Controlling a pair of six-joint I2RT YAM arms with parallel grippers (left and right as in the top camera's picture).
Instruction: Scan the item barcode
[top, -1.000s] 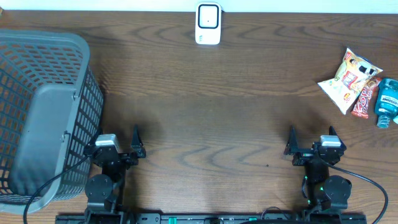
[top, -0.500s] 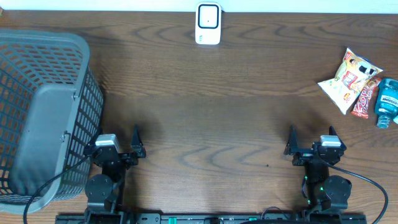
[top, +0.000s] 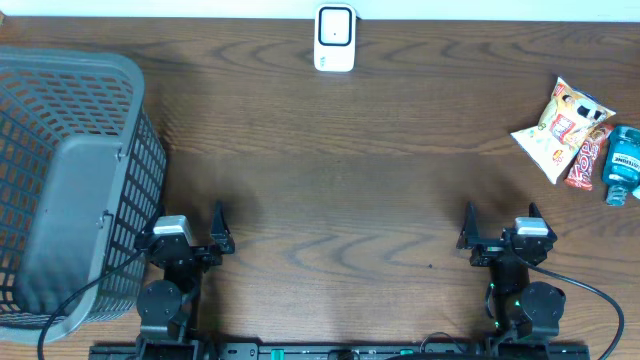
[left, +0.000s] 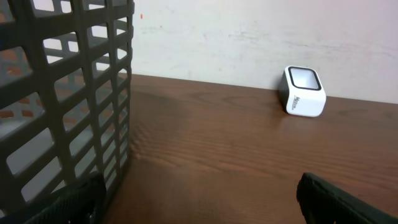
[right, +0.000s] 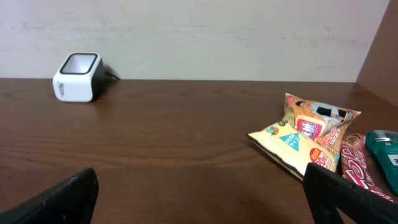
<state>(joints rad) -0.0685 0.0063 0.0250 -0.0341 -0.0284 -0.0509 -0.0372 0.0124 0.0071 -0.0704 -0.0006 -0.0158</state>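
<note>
At the left edge of the dark brown wooden table (top: 350, 170) a grey plastic lattice basket (top: 70, 180) is standing, and it is taking most of that side. Just beside its near right corner the left gripper (top: 186, 226) is held well above the table with its jaws standing wide apart and holding nothing; in the left wrist view the basket wall is filling the left part of the picture. Farther back, at the far edge of the table near the middle, a small white box-shaped barcode scanner with a dark window (top: 334, 38) is sitting upright against the pale wall. To the right, the right gripper (top: 500, 222) is also waiting near the front edge, its jaws spread wide and empty. The items for scanning are lying at the far right, well apart from both grippers: a yellow and white crinkled snack bag (top: 557, 125), a red wrapped bar (top: 587, 158) touching its right side, and a teal plastic bottle (top: 622, 165) just beside the bar, at the table edge.
</note>
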